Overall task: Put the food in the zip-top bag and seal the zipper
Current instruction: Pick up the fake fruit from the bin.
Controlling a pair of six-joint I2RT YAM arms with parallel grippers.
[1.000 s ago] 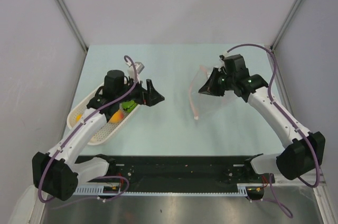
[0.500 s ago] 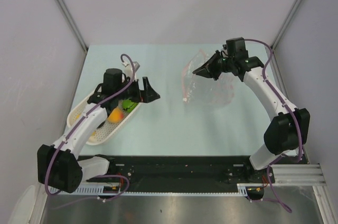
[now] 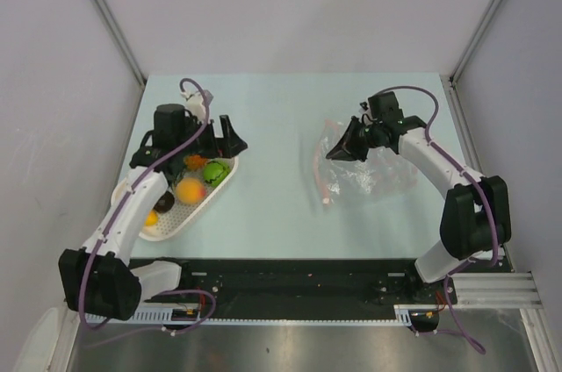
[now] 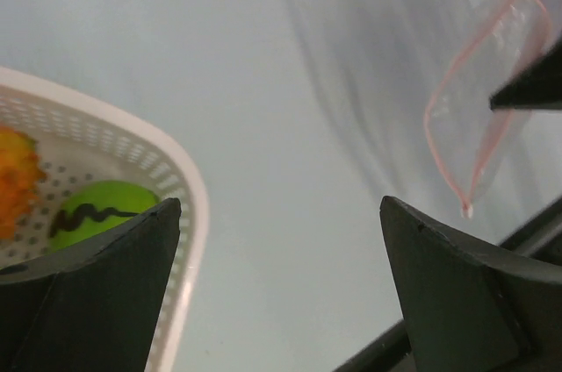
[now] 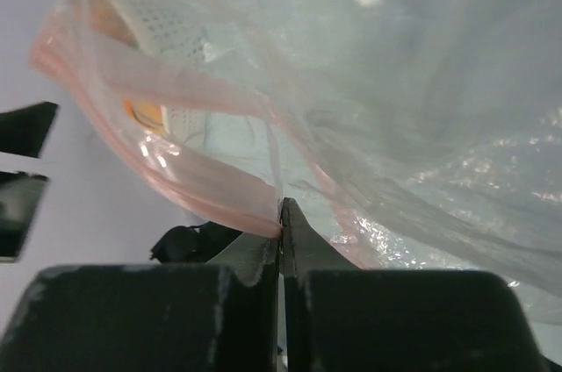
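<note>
both arms reaching forward, one gripper wide and one pinched
my left gripper (image 4: 277, 214) hangs with jaws spread fully apart, arm bent at the elbow; my right gripper (image 3: 339, 151) points left, jaws pressed together on the zip-top bag (image 3: 373, 175).

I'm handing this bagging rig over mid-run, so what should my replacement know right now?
Left gripper: open, empty, over the far end of the white basket.
Right gripper: shut on the mouth edge of the zip-top bag; zipper open.
Food: the pieces in view, green ball among them, lie in the basket; none seen in the bag.
Done: bag mouth gripped. Left: load food, seal zipper.
</note>
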